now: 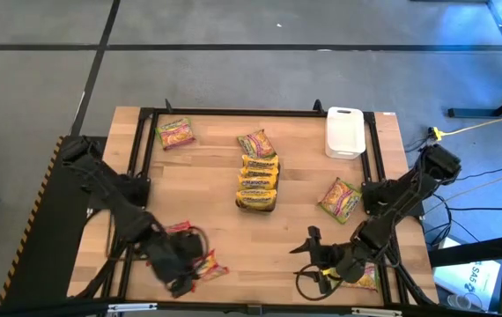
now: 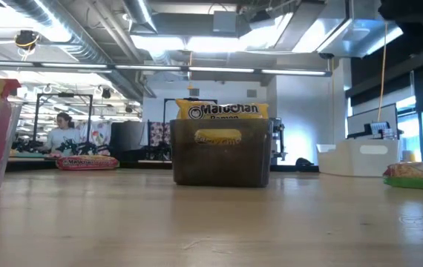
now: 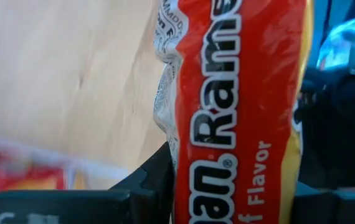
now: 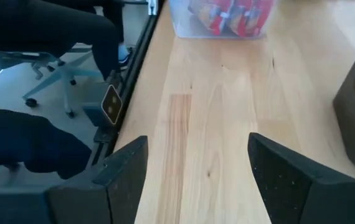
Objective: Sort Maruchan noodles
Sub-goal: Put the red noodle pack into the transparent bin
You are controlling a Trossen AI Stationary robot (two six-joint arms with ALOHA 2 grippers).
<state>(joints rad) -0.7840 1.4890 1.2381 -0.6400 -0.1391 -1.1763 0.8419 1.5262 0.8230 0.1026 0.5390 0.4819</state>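
My left claw grips a red packet well left of the dark tray stuffed with yellow packets. Right claw released over bare wooden worktop; white tray beyond.

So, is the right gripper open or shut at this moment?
Open. In the right wrist view, the right gripper shows its two dark fingers standing apart, with only the bare wooden table between them.

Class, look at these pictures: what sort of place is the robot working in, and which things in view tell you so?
Probably a robotics lab or workshop: exposed ceiling ducts, cables trailing over a bare floor, and a person at a bench across the room.
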